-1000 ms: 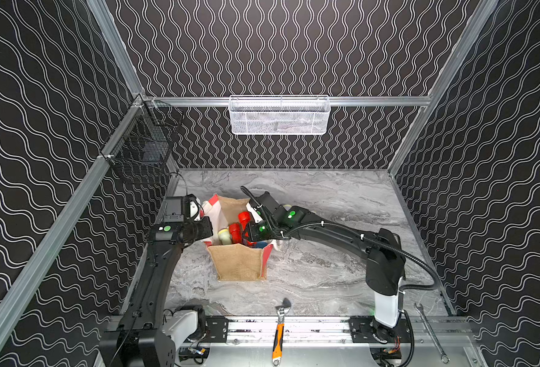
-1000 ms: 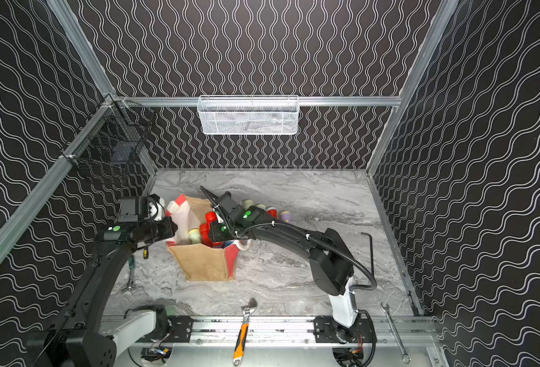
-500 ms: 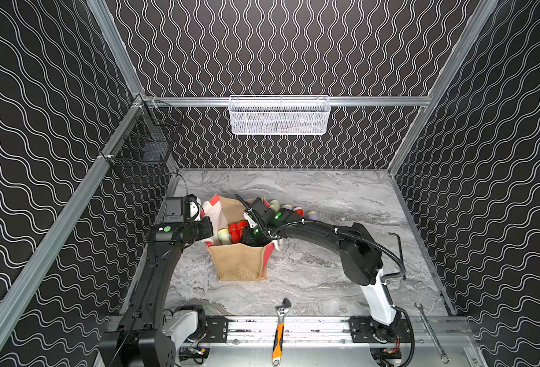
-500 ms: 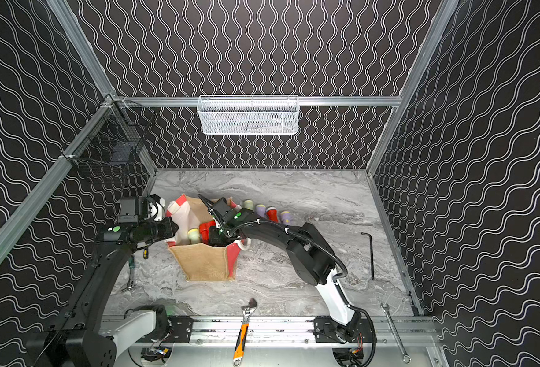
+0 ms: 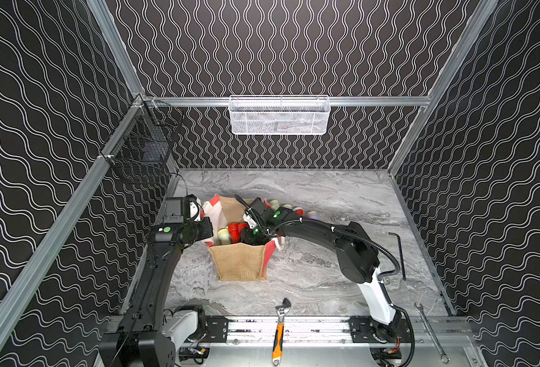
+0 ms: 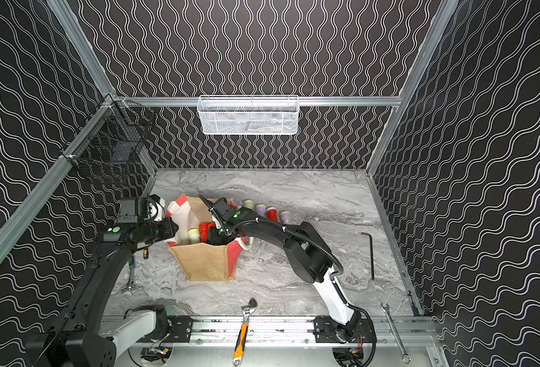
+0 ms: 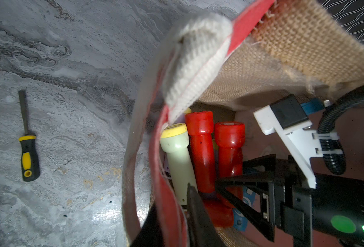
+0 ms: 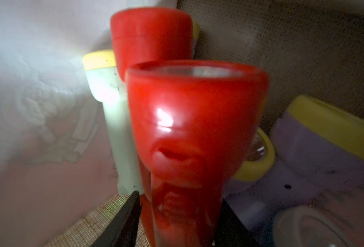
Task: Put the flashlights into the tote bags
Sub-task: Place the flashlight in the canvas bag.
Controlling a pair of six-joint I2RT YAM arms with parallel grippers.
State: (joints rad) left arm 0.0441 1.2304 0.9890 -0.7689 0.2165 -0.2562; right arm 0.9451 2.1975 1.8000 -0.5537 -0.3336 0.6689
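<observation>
left gripper: clenched on the red-and-white striped side panel of the tote bag. one black finger sits inside the rim and the other outside, and the panel bows outward at the grip. a yellow-and-black screwdriver lies on the marble table outside that panel.

bag interior, heads up: a pale green flashlight with a yellow rim touches a red flashlight, and next to that stands a second red flashlight.

right gripper: down inside the bag mouth, with its fingers on either side of the second red flashlight's handle. whether they press it or have let go cannot be told. a lilac flashlight, yellow-rimmed, lies lower beside it.

behind the right arm, a row of four flashlights lies on the table near the bag's rear right corner.

open marble runs right from the bag to a black hex key near the right wall, and forward to an orange-handled wrench on the front rail.
</observation>
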